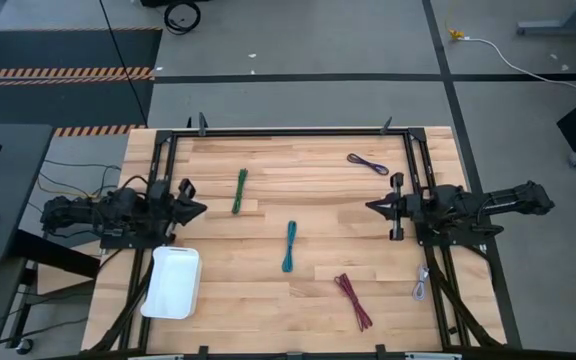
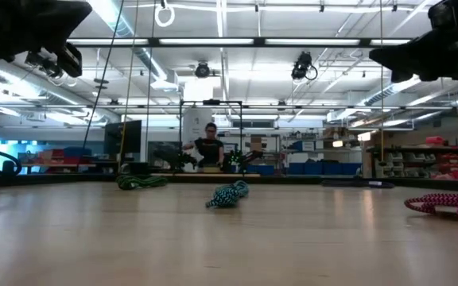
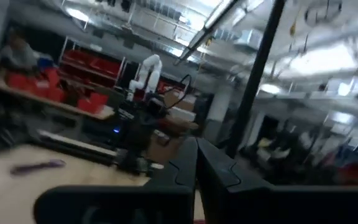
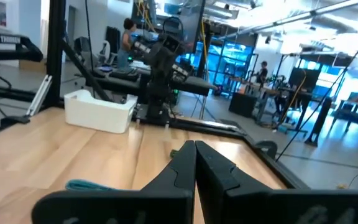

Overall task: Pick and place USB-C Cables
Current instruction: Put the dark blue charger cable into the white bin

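Five cables lay loose on the tabletop [image 1: 268, 290]; white tray [image 1: 172, 282] near left hand [image 1: 196, 209]; both hands, right [image 1: 373, 207], closed, empty.

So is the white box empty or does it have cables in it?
Empty. From above, the white box shows only its bare white inside; the green cable and teal cable lie on the table.

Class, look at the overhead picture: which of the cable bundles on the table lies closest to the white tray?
The green cable, up and to the right of it. The teal cable lies farther off, mid-table, and the dark red, purple and grey ones sit farther right of the white tray.
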You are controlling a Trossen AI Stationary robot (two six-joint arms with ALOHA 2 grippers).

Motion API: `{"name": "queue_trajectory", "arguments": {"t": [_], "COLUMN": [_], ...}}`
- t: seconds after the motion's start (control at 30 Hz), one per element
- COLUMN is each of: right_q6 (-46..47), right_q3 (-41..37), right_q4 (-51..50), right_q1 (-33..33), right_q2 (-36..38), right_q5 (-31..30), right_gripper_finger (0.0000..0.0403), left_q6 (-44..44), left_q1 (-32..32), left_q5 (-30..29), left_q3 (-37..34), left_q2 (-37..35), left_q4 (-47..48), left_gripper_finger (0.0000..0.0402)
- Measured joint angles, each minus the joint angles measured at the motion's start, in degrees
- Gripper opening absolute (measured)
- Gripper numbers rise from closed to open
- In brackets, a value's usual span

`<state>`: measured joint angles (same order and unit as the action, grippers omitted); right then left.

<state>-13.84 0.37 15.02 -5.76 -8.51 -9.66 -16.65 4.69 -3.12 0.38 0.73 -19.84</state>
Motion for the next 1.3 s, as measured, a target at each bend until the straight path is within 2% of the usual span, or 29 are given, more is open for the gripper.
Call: {"name": "queue_trajectory", "arguments": {"t": [0.17, 0.3, 0.4, 0.57, 0.7, 0.8, 0.93, 1.03, 1.17, 1.3], "right_q6": [1.84, 13.69, 19.75, 29.24, 34.50, 35.10, 29.74, 23.05, 19.66, 18.27], "right_q3": [-0.01, 0.01, -0.01, 0.01, -0.01, -0.01, -0.01, 0.00, 0.01, 0.01], "right_q4": [2.13, 3.75, 5.26, 8.60, 9.65, 9.62, 10.17, 9.95, 9.53, 9.56], "right_q1": [0.00, -0.09, -0.08, -0.07, -0.07, -0.07, 0.00, -0.15, -0.62, -0.63], "right_q2": [0.02, 0.02, 0.00, 0.02, 0.02, 0.02, 0.02, -0.13, -1.65, -4.51], "right_q5": [-0.84, 2.28, 1.83, 0.63, 0.60, 0.60, -0.75, 1.33, 1.75, 0.53], "right_gripper_finger": [0.0014, 0.0014, 0.0014, 0.0014, 0.0014, 0.0014, 0.0014, 0.0026, 0.0077, 0.0164], "left_q6": [3.61, 3.81, 3.88, 4.48, 4.60, 4.82, 5.78, 5.84, 6.31, 9.01], "left_q1": [0.04, 0.04, 0.04, -0.05, -0.05, -0.05, -0.07, -0.07, -0.07, -0.07], "left_q5": [-4.72, -7.62, -7.62, -8.33, -8.85, -10.62, -11.29, -11.29, -11.78, -13.34], "left_q3": [0.00, 0.00, 0.00, 0.00, 0.00, 0.00, 0.00, 0.00, 0.00, 0.00], "left_q2": [0.00, 0.02, 0.02, 0.01, 0.02, 0.02, 0.02, 0.00, 0.00, 0.00], "left_q4": [6.46, 9.12, 9.19, 7.03, 6.74, 6.29, 4.29, 2.32, 2.19, 1.54], "left_gripper_finger": [0.0090, 0.0173, 0.0235, 0.0306, 0.0317, 0.0318, 0.0318, 0.0318, 0.0318, 0.0318]}}
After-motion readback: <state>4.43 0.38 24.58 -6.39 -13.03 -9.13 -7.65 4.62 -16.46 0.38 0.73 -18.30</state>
